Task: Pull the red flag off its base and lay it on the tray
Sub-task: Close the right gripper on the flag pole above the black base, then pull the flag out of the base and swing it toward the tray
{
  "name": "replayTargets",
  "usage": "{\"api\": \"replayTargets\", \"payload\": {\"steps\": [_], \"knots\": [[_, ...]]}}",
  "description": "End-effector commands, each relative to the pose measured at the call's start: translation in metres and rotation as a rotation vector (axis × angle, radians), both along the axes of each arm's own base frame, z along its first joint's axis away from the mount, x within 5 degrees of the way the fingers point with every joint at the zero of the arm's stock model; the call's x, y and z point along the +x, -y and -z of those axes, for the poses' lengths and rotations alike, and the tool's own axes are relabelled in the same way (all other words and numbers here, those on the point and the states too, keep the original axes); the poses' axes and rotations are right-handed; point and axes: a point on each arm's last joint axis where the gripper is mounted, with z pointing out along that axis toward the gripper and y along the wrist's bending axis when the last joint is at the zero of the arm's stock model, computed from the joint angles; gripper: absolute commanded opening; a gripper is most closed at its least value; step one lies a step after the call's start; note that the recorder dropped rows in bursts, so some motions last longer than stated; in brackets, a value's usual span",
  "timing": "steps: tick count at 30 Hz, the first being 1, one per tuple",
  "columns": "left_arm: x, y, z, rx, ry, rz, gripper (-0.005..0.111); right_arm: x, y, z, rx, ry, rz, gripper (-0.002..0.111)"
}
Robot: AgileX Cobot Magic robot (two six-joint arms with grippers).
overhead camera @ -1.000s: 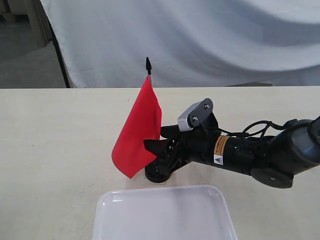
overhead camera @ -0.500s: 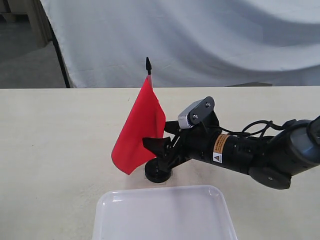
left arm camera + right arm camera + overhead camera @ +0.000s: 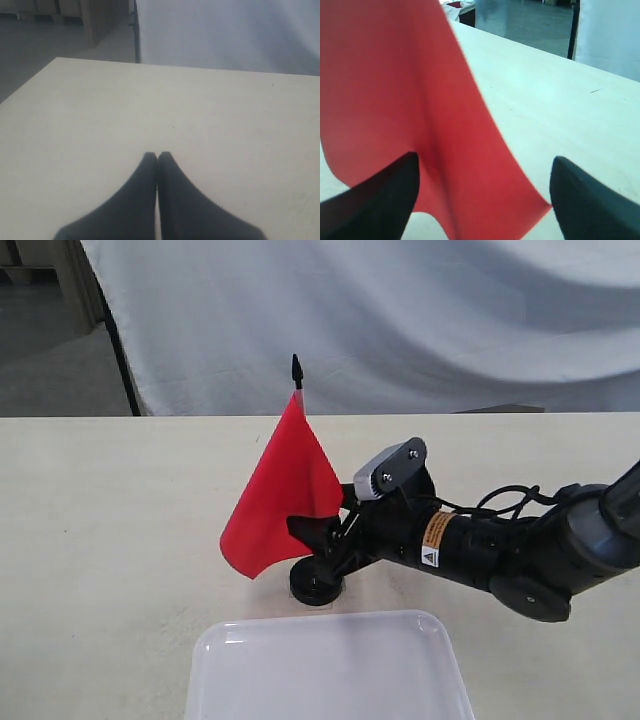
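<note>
The red flag [image 3: 283, 492] stands upright in the round black base [image 3: 314, 587] at mid-table, its black tip on top. My right gripper [image 3: 322, 525] reaches in from the right, open, its fingers on either side of the lower cloth just above the base. In the right wrist view the red flag [image 3: 410, 105] fills the space between the two spread fingers [image 3: 375, 200], and the stick is hidden behind the cloth. The white tray [image 3: 328, 668] lies in front of the base. My left gripper [image 3: 158, 156] is shut over bare table, holding nothing.
A white sheet [image 3: 400, 320] hangs behind the table's far edge. The right arm [image 3: 510, 550] lies low across the table's right side. A dark pole [image 3: 120, 350] stands at the back left.
The right gripper has crept a little further left into the flag, and the cloth has spread slightly, mainly rightward. Base and tray have stayed put.
</note>
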Motion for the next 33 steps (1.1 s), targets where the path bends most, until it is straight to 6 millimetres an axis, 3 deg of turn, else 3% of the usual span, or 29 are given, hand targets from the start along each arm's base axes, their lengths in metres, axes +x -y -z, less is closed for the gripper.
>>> {"api": "replayTargets", "payload": {"steps": [1,3,5,6,9,14,19,21,24,27,29,33], "knots": [[0.000,0.000,0.000,0.003,0.001,-0.002,0.000,0.004,-0.004,0.003,0.042,0.031,-0.015,0.069],[0.000,0.000,0.000,0.003,0.001,-0.002,0.000,0.005,-0.007,0.001,0.051,0.035,-0.020,0.066],[0.000,0.000,0.000,0.003,0.001,-0.002,0.000,0.006,-0.009,0.003,0.052,0.035,-0.023,0.055],[0.000,0.000,0.000,0.003,0.001,-0.002,0.000,0.006,-0.009,0.003,0.051,0.037,-0.023,0.045],[0.000,0.000,0.000,0.003,0.001,-0.002,0.000,0.004,-0.011,0.001,0.042,0.052,-0.038,-0.001],[0.000,0.000,0.000,0.003,0.001,-0.002,0.000,0.003,-0.011,-0.015,0.041,0.091,-0.050,-0.001],[0.000,0.000,0.000,0.003,0.001,-0.002,0.000,0.000,-0.005,-0.058,-0.058,0.142,-0.024,-0.001],[0.000,0.000,0.000,0.003,0.001,-0.002,0.000,-0.005,0.001,-0.078,-0.149,0.166,-0.005,-0.001],[0.000,0.000,0.000,0.003,0.001,-0.002,0.000,-0.021,0.021,-0.110,-0.487,0.181,0.075,-0.001],[0.000,0.000,0.000,0.003,0.001,-0.002,0.000,-0.038,0.024,-0.113,-0.779,0.141,0.140,-0.001],[0.000,0.000,0.000,0.003,0.001,-0.002,0.000,-0.062,0.011,-0.098,-1.036,0.149,0.044,-0.001],[0.000,0.000,0.000,0.003,0.001,-0.002,0.000,-0.109,-0.009,-0.078,-1.310,0.130,-0.107,-0.001]]}}
